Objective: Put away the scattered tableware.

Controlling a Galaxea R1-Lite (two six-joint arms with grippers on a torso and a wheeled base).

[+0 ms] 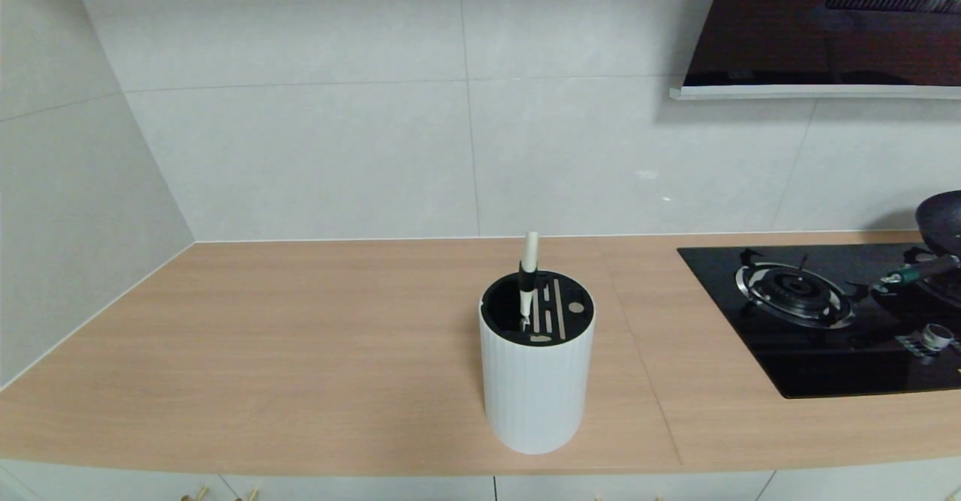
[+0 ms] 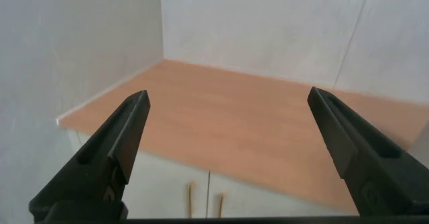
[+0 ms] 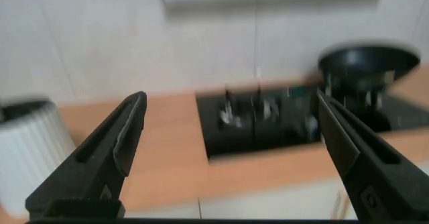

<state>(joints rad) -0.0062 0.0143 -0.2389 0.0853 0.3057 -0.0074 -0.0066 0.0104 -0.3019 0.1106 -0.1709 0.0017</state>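
Spread wide and empty, the left gripper [image 2: 228,95] and the right gripper [image 3: 231,98] faced the counter [image 1: 300,351]. One slim utensil [image 1: 528,276] stood upright in the white ribbed holder [image 1: 537,388] mid-counter. It looked light, stiff and smooth, best pinched on its handle.

Right tool [image 3: 230,100] (fingers [image 3: 114,150] wide apart) before black stove [image 3: 261,120] and white holder [image 3: 30,150]
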